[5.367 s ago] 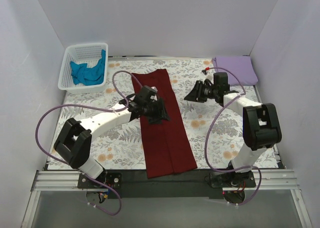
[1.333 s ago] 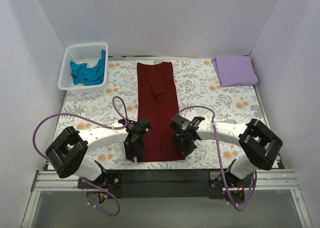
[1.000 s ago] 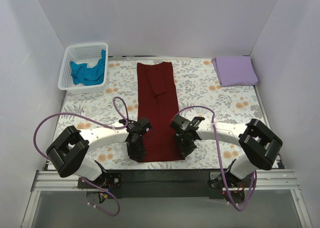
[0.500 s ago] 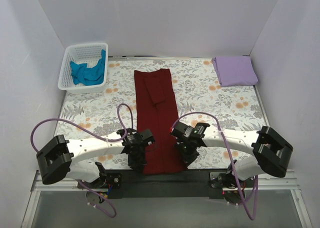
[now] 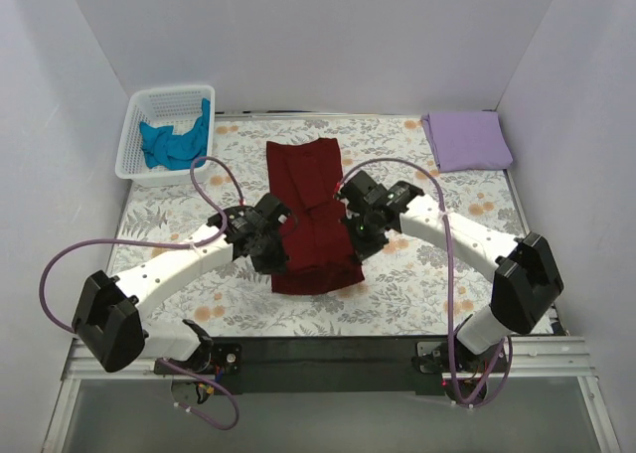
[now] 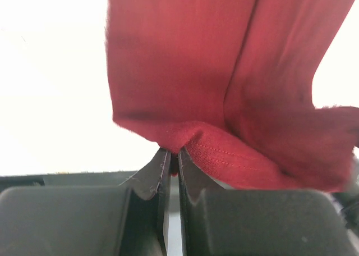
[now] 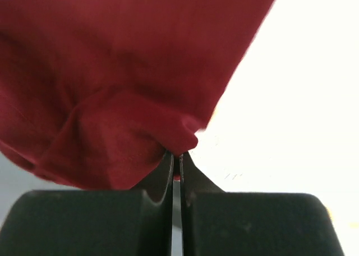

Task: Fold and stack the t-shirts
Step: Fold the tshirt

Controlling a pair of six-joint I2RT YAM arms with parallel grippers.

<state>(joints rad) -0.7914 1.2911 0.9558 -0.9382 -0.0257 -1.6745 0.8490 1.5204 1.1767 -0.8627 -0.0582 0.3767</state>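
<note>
The dark maroon t-shirt (image 5: 303, 170) lies lengthwise mid-table, its near part lifted and bulging in a loose fold. My left gripper (image 5: 270, 256) is shut on the left corner of the near hem, and my right gripper (image 5: 355, 236) is shut on the right corner. In the left wrist view the left gripper (image 6: 174, 152) pinches the stitched maroon hem (image 6: 224, 155). In the right wrist view the right gripper (image 7: 176, 155) pinches a bunched maroon corner (image 7: 129, 132). A folded lavender t-shirt (image 5: 469, 140) lies at the back right. A teal t-shirt (image 5: 171, 145) sits crumpled in the basket.
The white lattice basket (image 5: 139, 100) stands at the back left corner. A floral-print cloth (image 5: 417, 274) covers the table. White walls close in on the left, back and right. Purple cables loop from both arms over the cloth.
The left gripper shut on the hem at the near edge. Both grippers then rose and carried the near hem away from the front edge, doubling the maroon t-shirt over itself.
</note>
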